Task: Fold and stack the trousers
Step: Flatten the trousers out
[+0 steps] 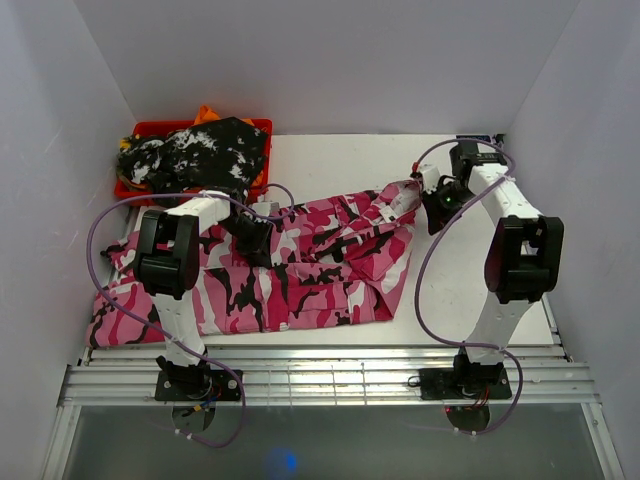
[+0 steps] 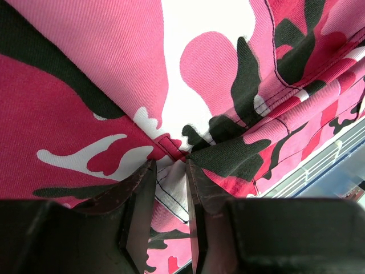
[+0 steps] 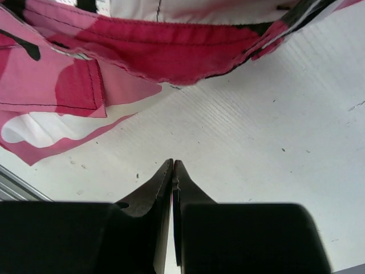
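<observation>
The hot-pink, white and black camouflage trousers [image 1: 320, 270] lie spread across the table from the left edge to the right middle. My left gripper [image 1: 258, 243] is down on their middle. In the left wrist view its jaws [image 2: 170, 165] are closed to a narrow gap on a pinched fold of the trousers [image 2: 199, 68]. My right gripper [image 1: 437, 208] hovers just right of the trousers' far right end. In the right wrist view it [image 3: 173, 162] is shut and empty over the bare table, with the trousers' waistband [image 3: 171, 51] just ahead of it.
A black-and-white mottled garment [image 1: 200, 150] is heaped in a red bin [image 1: 160, 127] at the back left, with an orange item [image 1: 207, 112] behind it. The white table [image 1: 470, 290] ends in a metal rail [image 1: 330, 375] at the front. White walls enclose the sides.
</observation>
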Robot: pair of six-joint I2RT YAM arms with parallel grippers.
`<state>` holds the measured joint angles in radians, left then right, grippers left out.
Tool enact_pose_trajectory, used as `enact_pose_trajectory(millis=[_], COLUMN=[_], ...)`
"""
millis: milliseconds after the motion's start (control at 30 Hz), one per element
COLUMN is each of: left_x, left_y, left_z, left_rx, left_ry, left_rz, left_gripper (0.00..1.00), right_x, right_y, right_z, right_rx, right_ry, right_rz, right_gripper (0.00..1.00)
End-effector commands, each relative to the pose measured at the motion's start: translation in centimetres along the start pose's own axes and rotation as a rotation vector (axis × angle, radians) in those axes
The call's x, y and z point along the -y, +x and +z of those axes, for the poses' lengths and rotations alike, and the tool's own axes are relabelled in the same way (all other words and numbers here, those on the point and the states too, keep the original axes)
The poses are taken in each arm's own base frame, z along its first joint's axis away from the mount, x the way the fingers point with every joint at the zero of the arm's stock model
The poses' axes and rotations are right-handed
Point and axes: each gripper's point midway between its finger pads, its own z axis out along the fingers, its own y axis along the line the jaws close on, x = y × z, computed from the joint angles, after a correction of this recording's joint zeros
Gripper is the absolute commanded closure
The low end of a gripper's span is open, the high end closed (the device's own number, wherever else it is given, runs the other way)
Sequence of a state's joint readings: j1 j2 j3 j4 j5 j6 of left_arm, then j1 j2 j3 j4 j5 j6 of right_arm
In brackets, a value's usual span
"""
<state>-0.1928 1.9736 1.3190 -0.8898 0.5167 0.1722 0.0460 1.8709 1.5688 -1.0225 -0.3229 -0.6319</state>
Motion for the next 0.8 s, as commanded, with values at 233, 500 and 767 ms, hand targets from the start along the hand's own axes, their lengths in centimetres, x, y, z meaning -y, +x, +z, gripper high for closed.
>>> enact_pose_trajectory(millis=[233, 500, 767], left_x=[-0.7, -1.1, -1.0], left_y=[1.2, 1.4, 1.2], left_z=[1.0, 1.2, 0.9], left_rx=[-0.047, -0.056, -0.046], left_ry=[-0.031, -0.046, -0.048], left_rz=[0.017, 0.026, 0.022], left_gripper=[0.60, 0.60, 0.60], right_x=[4.3, 1.0, -1.4], right_y=[-12.1, -19.4, -22.8], right_z=[0.9, 6.3, 2.3], right_rx=[0.256, 0.300, 0.427], right_ry=[0.141, 0.046, 0.078], right_rz=[-0.068, -0.229, -0.270], right_gripper=[0.92, 0.88, 0.73])
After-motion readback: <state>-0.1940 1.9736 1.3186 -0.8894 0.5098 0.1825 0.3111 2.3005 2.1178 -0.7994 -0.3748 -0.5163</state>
